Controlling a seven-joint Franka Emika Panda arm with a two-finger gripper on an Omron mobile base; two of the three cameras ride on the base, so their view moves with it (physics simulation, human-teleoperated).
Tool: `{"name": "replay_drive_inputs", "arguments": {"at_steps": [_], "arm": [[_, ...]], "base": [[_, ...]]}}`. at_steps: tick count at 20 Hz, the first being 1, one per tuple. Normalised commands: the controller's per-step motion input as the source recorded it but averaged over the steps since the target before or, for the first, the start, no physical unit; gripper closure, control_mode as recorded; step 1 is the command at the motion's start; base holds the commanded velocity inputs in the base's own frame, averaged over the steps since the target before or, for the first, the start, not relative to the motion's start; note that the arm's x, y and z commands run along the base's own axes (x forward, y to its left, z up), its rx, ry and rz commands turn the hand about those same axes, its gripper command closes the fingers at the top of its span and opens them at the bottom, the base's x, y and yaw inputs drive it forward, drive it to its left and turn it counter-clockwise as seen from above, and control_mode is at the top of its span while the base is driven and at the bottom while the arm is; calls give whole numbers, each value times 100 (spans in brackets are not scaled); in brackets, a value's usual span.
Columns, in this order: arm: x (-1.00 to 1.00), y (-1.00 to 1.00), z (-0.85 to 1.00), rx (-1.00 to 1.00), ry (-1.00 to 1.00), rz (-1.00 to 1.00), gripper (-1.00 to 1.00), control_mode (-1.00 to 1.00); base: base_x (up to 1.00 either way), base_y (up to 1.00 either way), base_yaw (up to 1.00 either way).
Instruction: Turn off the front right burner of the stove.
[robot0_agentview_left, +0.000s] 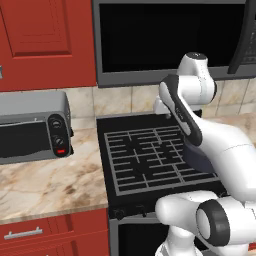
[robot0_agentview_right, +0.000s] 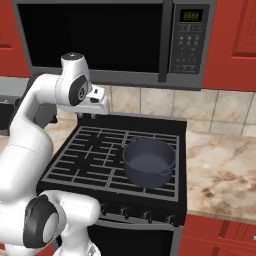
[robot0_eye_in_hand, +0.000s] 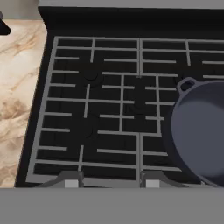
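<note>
One approach step in hand: my two-finger gripper (robot0_agentview_right: 86, 115) hovers over the far left of the wide black stove (robot0_agentview_right: 85, 155), jaw gap unclear. Grey-grate front right burner (robot0_agentview_right: 165, 186) sits under the dark round pot (robot0_agentview_right: 149, 161); next I reach the small black knobs (robot0_agentview_right: 146, 215) at the near right.

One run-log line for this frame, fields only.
gripper: above rear left of stove, open or shut unclear | pot: on front right burner | knobs: untouched

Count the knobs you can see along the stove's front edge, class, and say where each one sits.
4 in the right base view, in a row below the pot. The arm's body may hide more to their left.
</note>
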Motion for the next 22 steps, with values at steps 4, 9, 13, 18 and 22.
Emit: {"name": "replay_drive_inputs", "arguments": {"at_steps": [4, 9, 13, 18, 22], "arm": [[-12, 0, -4, -1, 0, 0, -100, -100], [-57, -23, -24, 0, 0, 0, -100, -100], [-68, -56, -24, 0, 0, 0, -100, -100], [-51, -69, -14, 0, 0, 0, -100, -100], [-49, -77, -9, 0, 0, 0, -100, -100]], "base": [[0, 0, 0], [0, 0, 0], [0, 0, 0], [0, 0, 0], [0, 0, 0]]}}
